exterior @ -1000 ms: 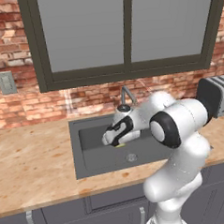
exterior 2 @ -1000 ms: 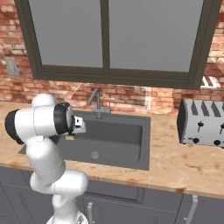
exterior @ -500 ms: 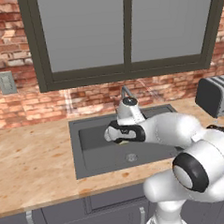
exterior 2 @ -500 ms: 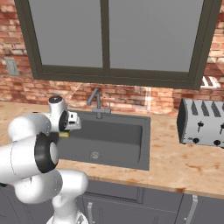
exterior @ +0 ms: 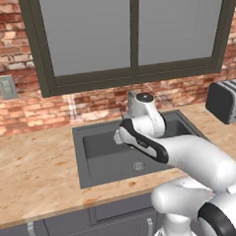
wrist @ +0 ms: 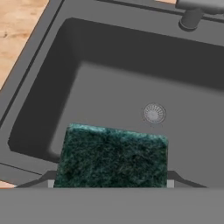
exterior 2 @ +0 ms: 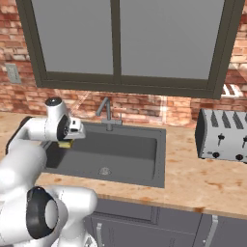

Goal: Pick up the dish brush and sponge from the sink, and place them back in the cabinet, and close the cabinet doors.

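Sponge (wrist: 113,156) sits clamped between my two fingers, its dark green face turned toward my hand camera and its yellow underside peeking out below my wrist in the right base view (exterior 2: 66,143). My gripper (wrist: 109,183) is closed on it from both sides, with the light grey finger tips (wrist: 49,178) showing at the block's lower corners. I hold it in the air above the sink (wrist: 39,87), over the part of the basin nearest the left rim, clear of the basin floor. The round drain (wrist: 154,113) lies on the floor beyond the sponge and a little to one side of it. The silver faucet (exterior 2: 107,113) stands at the back rim of the sink, and its base shows at the top edge of my hand view (wrist: 192,15). Beige speckled counter (exterior: 29,170) runs around the basin on all sides. A silver toaster (exterior 2: 223,135) stands on the counter well to the right of the sink, near the brick wall. Above the sink is a dark-framed window (exterior: 130,35), its two panes meeting at a central vertical bar. I cannot make out the dish brush from here.
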You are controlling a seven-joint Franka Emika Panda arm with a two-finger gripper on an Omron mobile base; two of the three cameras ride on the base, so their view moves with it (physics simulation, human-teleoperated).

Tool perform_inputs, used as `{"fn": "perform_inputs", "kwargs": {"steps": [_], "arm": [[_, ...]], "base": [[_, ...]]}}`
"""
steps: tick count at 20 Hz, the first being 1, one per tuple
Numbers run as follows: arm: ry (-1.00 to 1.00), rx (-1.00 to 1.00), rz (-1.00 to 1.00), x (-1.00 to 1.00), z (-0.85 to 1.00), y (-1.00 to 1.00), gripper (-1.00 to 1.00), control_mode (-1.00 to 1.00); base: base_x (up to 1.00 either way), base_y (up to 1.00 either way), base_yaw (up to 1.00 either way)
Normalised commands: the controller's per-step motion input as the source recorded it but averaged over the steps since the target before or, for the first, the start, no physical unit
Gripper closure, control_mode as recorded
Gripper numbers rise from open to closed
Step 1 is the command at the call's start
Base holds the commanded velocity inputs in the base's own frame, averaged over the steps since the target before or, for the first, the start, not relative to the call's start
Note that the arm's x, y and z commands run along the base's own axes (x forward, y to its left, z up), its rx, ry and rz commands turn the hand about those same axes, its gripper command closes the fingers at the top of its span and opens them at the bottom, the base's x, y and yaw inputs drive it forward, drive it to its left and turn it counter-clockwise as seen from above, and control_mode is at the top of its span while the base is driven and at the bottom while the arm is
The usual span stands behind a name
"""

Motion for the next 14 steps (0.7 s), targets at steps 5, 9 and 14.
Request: {"fn": "perform_inputs", "kwargs": {"steps": [5, 9, 14], "arm": [[0.00, 0.03, 0.00, -0.51, 0.48, -0.18, 1.00, -1.00], [0.00, 0.00, 0.00, -0.45, 0.48, -0.13, 1.00, -1.00], [0.00, 0.00, 0.00, -0.44, 0.65, -0.18, 1.00, -1.00]], "base": [[0.00, 0.00, 0.00], [0.00, 0.00, 0.00], [0.00, 0.00, 0.00]]}}
